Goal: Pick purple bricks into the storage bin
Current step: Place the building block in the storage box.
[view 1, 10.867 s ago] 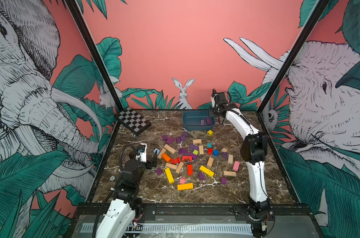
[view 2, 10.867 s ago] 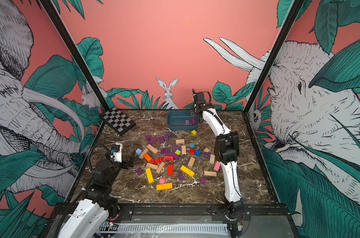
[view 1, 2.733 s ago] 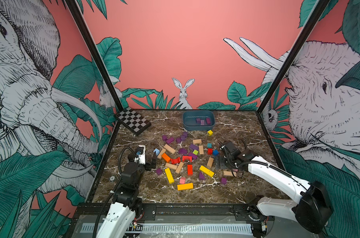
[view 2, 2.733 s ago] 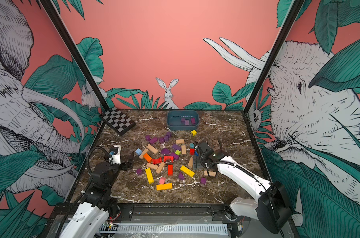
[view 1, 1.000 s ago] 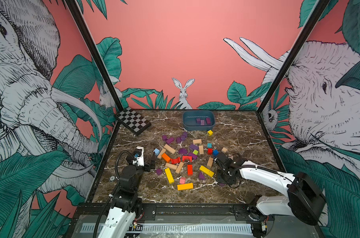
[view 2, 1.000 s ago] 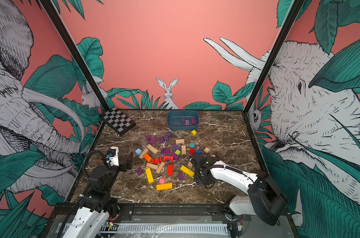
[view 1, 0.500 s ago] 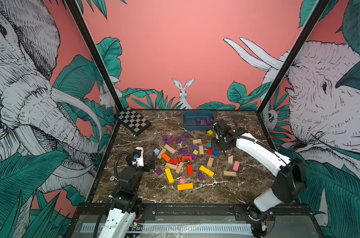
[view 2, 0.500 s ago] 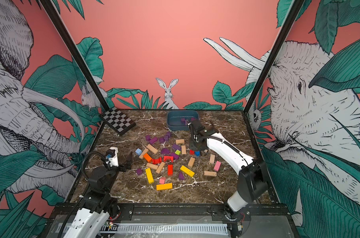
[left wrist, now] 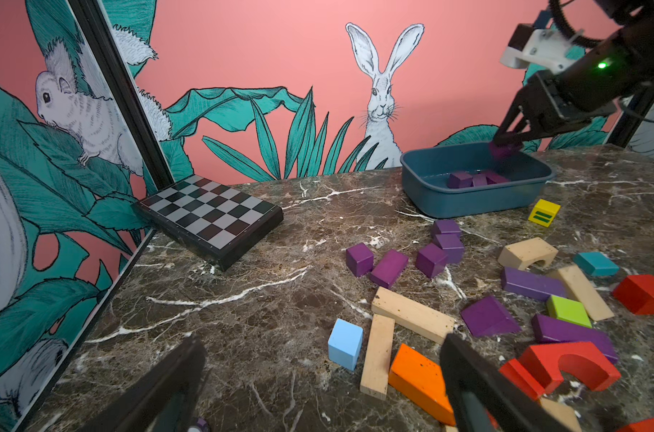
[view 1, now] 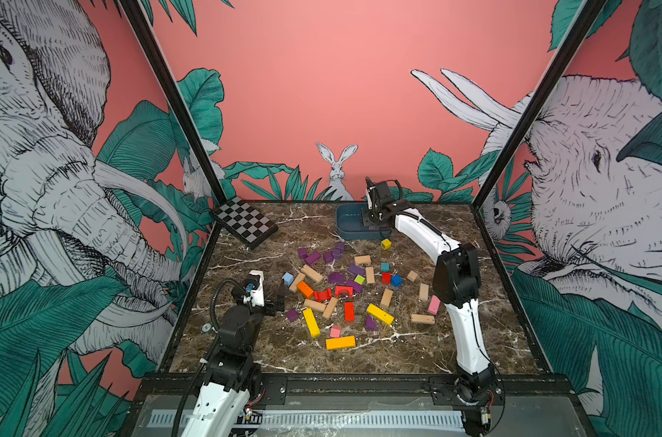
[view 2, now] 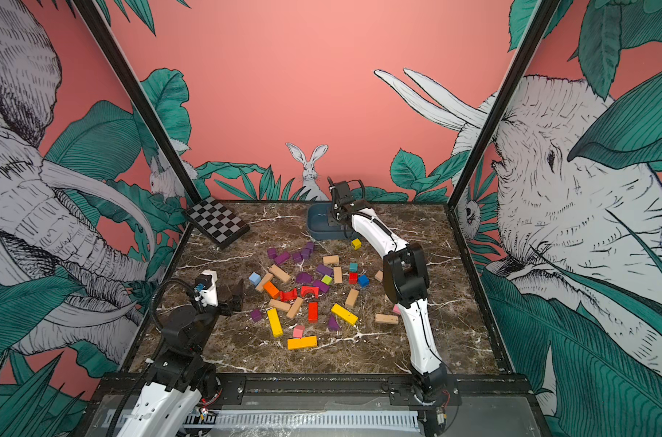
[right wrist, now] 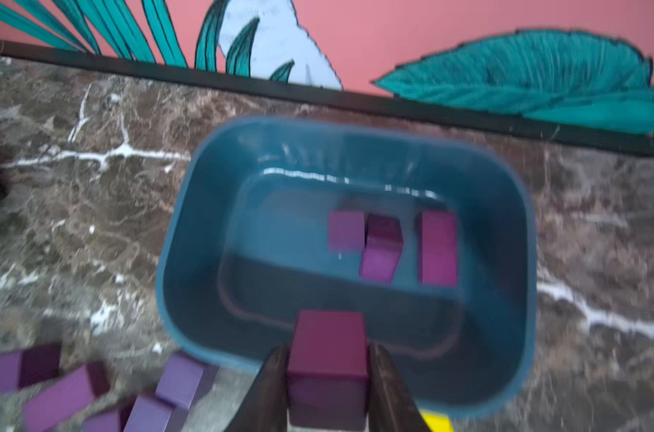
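Observation:
My right gripper is shut on a purple brick, a cube, and hangs over the near rim of the dark blue storage bin. In both top views it is at the bin by the back wall. Three purple bricks lie inside the bin. More purple bricks are scattered mid-table, and one cube lies beside my left gripper. That gripper is open and empty, low at the table's left.
A checkerboard slab leans at the back left corner. A yellow cube sits just in front of the bin. Tan, red, orange, yellow, blue and pink blocks are mixed with the purple ones mid-table.
My right arm has swung from the front right of the pile to the back of the table and now holds a purple brick over the bin. The left arm has not moved.

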